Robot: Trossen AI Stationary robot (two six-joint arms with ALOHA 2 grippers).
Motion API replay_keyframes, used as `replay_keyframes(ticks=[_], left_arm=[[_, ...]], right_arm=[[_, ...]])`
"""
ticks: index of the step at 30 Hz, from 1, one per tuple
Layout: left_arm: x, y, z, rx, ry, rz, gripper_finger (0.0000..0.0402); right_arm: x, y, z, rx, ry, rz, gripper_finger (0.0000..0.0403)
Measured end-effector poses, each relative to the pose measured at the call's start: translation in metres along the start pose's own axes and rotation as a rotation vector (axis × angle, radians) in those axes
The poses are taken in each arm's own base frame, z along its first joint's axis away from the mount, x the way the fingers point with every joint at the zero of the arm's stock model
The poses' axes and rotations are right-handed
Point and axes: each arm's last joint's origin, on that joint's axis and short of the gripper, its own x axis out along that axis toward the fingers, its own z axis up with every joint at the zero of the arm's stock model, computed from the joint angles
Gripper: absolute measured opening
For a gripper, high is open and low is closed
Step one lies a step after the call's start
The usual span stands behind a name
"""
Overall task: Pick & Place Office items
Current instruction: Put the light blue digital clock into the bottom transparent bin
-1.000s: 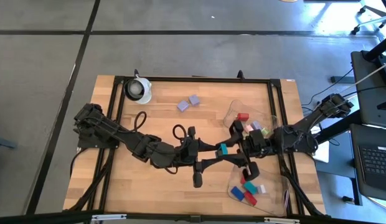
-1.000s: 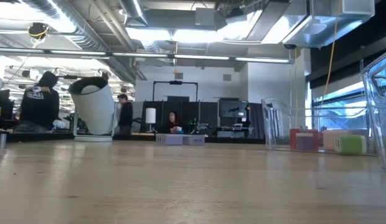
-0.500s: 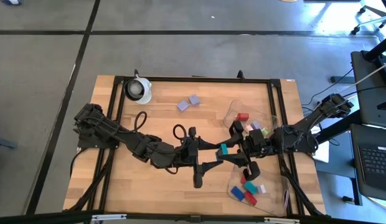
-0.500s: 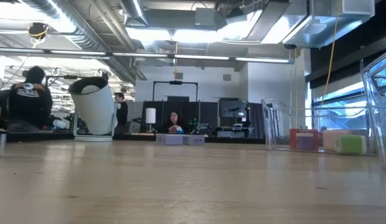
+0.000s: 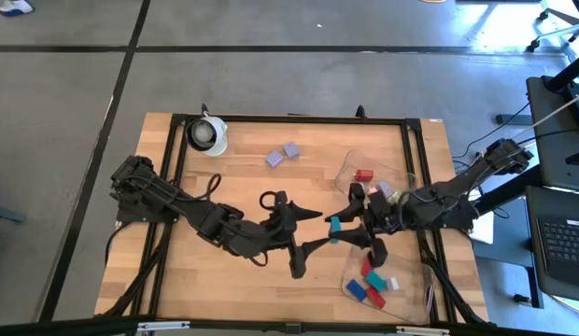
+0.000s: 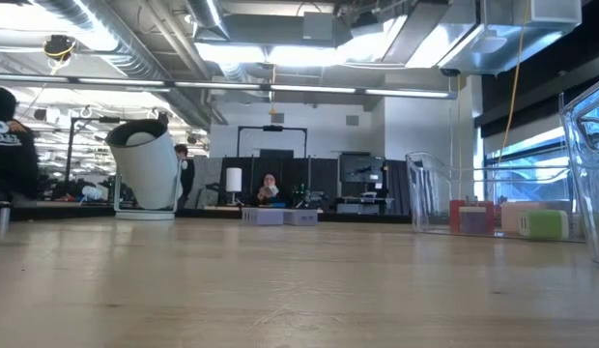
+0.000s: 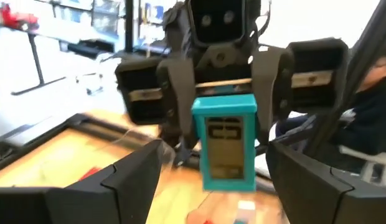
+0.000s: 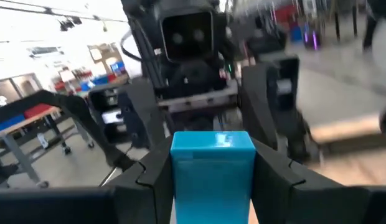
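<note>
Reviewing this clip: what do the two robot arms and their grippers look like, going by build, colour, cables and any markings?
Both arms are dark, nearly black, jointed limbs with bulky housings. A black cable loops beside the left arm. The left gripper and the right gripper each have two flat, dark fingers. In the left wrist view the right gripper's head is a boxy black block with two round holes, and pale labels sit on its side blocks.

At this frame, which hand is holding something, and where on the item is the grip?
The right hand clamps the teal block by its two opposite sides, above the table. The left hand stands open around it, holding nothing.
</note>
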Motion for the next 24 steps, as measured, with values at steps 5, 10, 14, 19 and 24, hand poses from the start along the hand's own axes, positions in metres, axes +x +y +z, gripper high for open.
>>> replay_keyframes(ticks=[5, 10, 14, 19, 24], left_arm=[[0.000, 0.004, -0.007, -0.009, 0.060, 0.038, 0.0281], [-0.001, 0.007, -0.016, -0.008, 0.131, 0.070, 0.0281], [-0.002, 0.010, -0.021, -0.019, 0.175, 0.091, 0.0281], [-0.003, 0.012, -0.025, -0.018, 0.209, 0.107, 0.0281], [-0.003, 0.012, -0.026, -0.016, 0.216, 0.101, 0.0281]], right_arm=[[-0.020, -0.004, -0.006, 0.163, 0.204, -0.017, 0.0155], [-0.034, 0.003, -0.027, 0.351, 0.454, -0.019, 0.0155], [-0.042, 0.021, -0.051, 0.415, 0.656, 0.015, 0.0155], [-0.052, 0.042, -0.079, 0.468, 0.820, -0.012, 0.0164], [-0.063, 0.051, -0.103, 0.501, 0.965, -0.125, 0.0160]])
